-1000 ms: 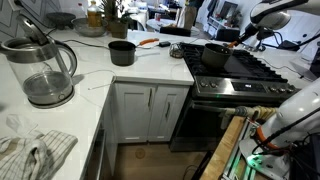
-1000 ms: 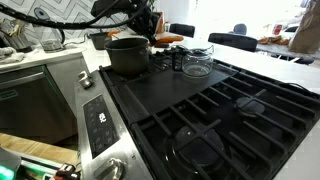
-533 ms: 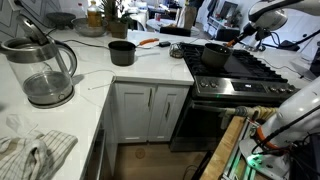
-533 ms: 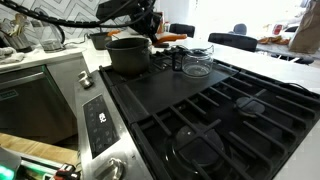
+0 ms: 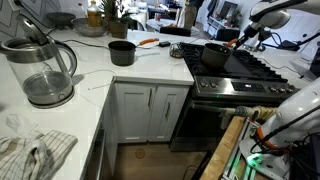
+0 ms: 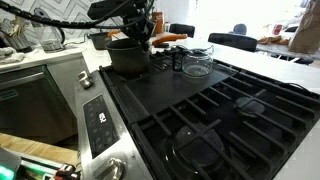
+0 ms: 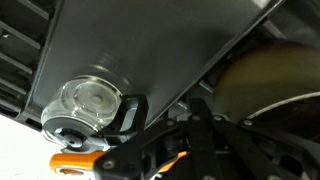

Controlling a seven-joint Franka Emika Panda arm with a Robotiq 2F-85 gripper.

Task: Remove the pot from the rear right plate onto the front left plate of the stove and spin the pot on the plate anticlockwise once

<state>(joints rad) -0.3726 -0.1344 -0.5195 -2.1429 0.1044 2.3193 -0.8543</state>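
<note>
The dark pot stands on a burner at the stove's front corner nearest the counter. It also shows at the far end of the black grates, as the pot. My gripper comes down from above onto the pot's far rim; it also shows in an exterior view. In the wrist view the fingers lie close together at the edge of the pot and look shut on its rim. The burner under the pot is hidden.
A glass jug stands on the flat griddle plate beside the pot, also in the wrist view. A small black saucepan and a glass kettle stand on the white counter. The pot's orange handle lies near the jug.
The arm has sunk slightly over the pot and shifted a little. The pot stays on the same burner.
</note>
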